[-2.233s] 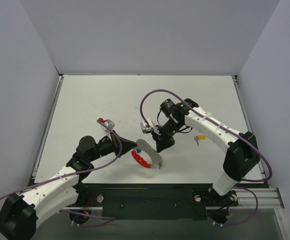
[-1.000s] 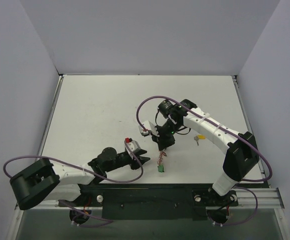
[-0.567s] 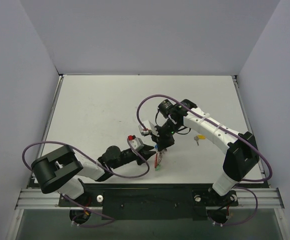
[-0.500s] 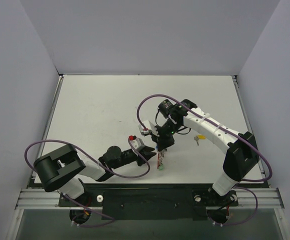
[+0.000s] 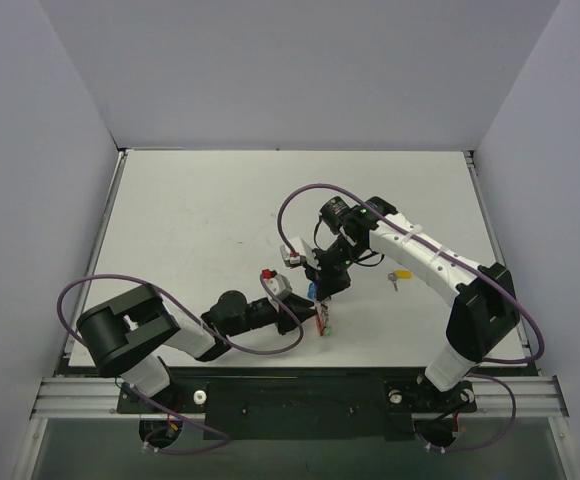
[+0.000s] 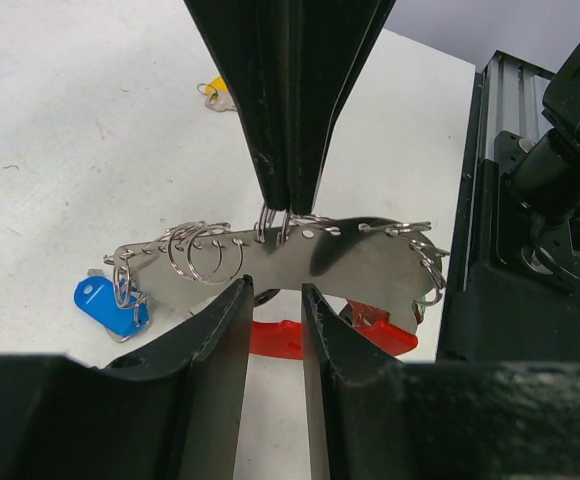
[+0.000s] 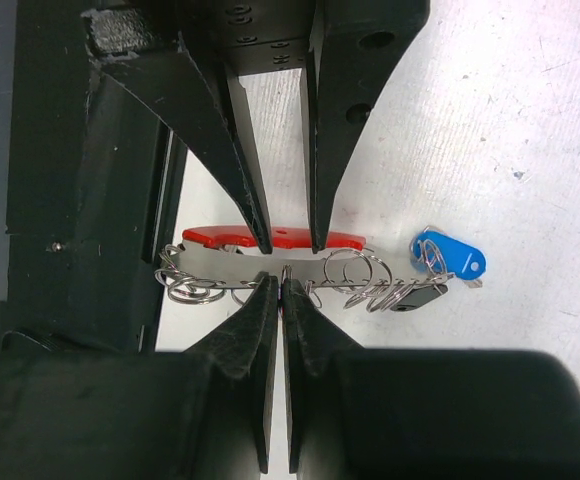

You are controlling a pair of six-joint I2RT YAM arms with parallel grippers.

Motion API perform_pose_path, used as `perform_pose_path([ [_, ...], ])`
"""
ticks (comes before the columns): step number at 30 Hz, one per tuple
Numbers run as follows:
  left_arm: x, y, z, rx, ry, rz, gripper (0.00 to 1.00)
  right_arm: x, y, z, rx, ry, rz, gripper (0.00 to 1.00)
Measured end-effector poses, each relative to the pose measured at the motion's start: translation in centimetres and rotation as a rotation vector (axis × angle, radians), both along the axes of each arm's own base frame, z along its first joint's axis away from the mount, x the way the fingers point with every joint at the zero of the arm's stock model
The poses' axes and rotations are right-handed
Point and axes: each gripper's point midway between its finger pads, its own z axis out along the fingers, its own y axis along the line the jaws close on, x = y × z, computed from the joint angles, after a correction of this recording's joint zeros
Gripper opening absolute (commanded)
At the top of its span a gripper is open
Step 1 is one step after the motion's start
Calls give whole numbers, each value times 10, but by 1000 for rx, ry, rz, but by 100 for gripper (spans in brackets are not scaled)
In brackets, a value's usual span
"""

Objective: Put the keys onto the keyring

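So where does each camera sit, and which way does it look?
Top view: fixed above and behind, looking down on the table; left arm and right arm show, bases at the bottom.
Left wrist: on the left arm, looks past its own left pincer at the keyring.
Right wrist: on the right arm, looks down past its own right pincer at the same keyring.
Shared: both wrist views show the keyring, the blue key and the other arm's pincer.

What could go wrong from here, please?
The right gripper pinches the keyring only by its thin edge, so a nudge from the left gripper, open just below, could twist it loose. The blue key hangs on an end ring and may swing or snag.
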Motion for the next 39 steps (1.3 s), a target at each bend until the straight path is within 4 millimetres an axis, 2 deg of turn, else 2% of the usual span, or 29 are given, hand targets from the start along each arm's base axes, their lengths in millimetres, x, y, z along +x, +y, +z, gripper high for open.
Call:
perform_pose_path([
  [19, 0, -7, 10, -22, -20, -3, 33, -1, 1, 1, 8, 7, 2, 0],
  [27, 5, -5, 26, -55, -55, 28, 31, -2, 2, 1, 13, 11, 3, 0],
  [31, 4, -5, 29, -60, -64, 28, 20, -2, 2, 1, 14, 13, 2, 0],
  [34, 4, -5, 29, -59, -68, 27, 0, -2, 2, 2, 15, 14, 3, 0],
  [39, 3, -5, 29, -58, -72, 21, 0, -2, 2, 2, 15, 14, 2, 0],
])
